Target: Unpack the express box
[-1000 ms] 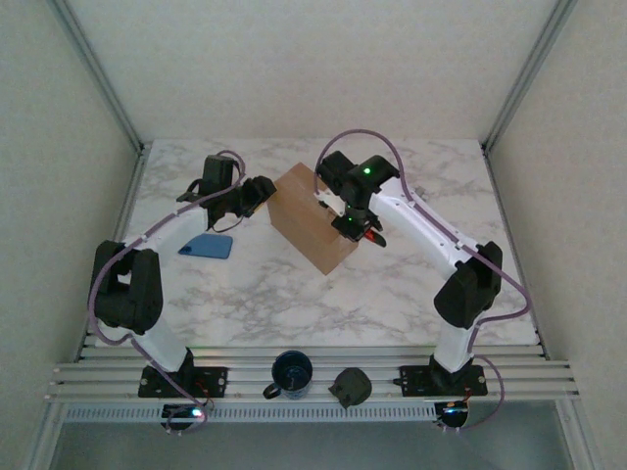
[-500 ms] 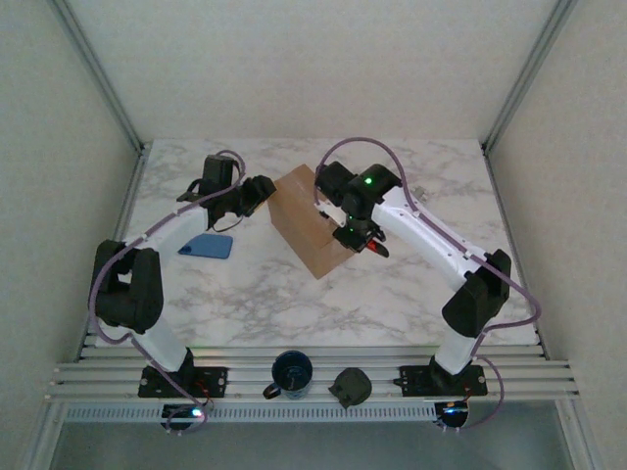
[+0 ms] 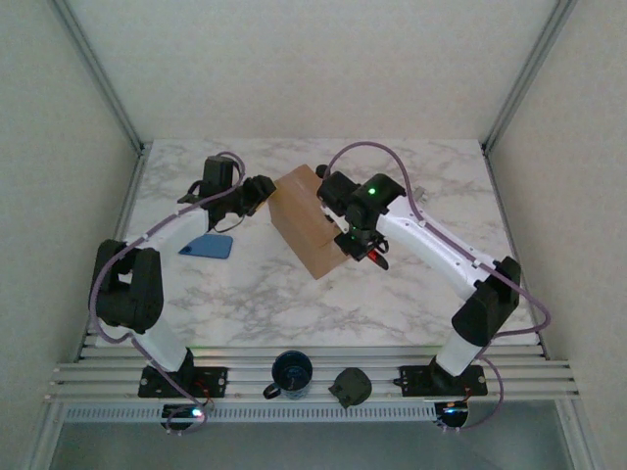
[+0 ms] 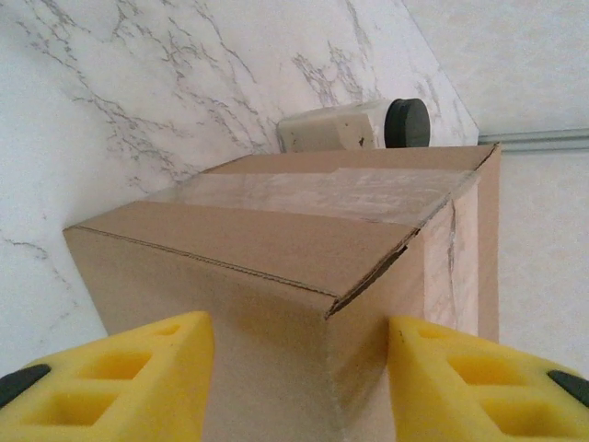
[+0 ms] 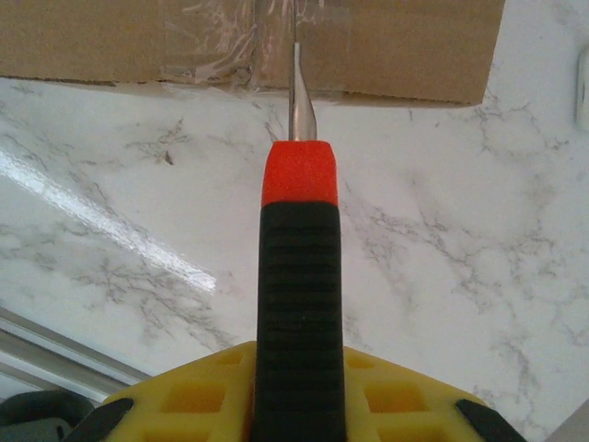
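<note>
a: where does the express box (image 3: pixel 306 223) lie?
b: mid-bench (image 3: pixel 245 294), long axis running 11 to 5 o'clock.
a: and the grippers?
b: the left gripper (image 3: pixel 265 191) straddles its 11 o'clock end, grasp unclear; the right gripper (image 3: pixel 364 245) is clenched on a knife (image 5: pixel 296 276), blade toward the box.

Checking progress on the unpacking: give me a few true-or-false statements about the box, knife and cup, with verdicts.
1. The right gripper is shut on a knife with a black and red handle. True.
2. The express box has its top flaps open. False: they are closed, with clear tape over the seam.
3. The knife's blade points at taped cardboard. True.
4. The dark blue cup stands on the box. False: it stands on the metal rail at the near edge.
5. The left gripper sits at the box's end, jaws apart. True.
</note>
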You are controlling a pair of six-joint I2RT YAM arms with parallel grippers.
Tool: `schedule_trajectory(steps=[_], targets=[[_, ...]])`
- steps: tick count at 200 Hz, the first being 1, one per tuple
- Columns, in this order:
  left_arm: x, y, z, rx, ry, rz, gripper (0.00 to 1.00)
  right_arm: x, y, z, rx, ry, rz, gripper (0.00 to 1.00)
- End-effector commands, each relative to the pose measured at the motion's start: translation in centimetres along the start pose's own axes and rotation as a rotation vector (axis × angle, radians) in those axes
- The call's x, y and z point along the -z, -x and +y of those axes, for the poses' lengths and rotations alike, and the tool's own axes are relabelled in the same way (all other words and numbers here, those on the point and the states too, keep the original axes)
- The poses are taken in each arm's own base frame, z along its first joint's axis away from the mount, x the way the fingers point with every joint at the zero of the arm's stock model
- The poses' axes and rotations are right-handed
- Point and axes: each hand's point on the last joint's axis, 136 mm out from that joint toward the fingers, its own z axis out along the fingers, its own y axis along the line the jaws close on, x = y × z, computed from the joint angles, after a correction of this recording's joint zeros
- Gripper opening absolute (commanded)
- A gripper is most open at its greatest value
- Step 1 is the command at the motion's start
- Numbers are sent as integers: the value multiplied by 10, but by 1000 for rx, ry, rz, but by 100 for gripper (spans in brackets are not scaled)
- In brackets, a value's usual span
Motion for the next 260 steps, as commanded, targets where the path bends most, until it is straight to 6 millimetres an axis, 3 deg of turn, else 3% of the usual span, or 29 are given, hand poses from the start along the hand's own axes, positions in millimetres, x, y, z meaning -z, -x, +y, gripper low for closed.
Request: schedule_trajectory(steps=[1, 120, 165, 184, 203, 225, 260], targets=[[-8, -10, 77, 119, 243, -19, 49, -2, -39, 4, -46, 4, 129, 0], [-11, -15, 81, 191, 219, -64, 48, 7, -54, 30, -9, 127, 71, 0], [-15, -16, 81, 192, 217, -60, 48, 6, -67, 28, -38, 118, 81, 0], [-15, -17, 77, 187, 210, -54, 47, 10, -63, 22, -61, 95, 42, 0], [-13, -15, 62, 159, 183, -42, 48, 14, -49, 15, -121, 71, -36, 0], [-6, -7, 25, 88, 130, -30, 51, 8, -32, -3, -295, 19, -91, 0], [26, 22, -35, -38, 90, -95, 57, 8, -35, -39, -552, -159, -123, 0]])
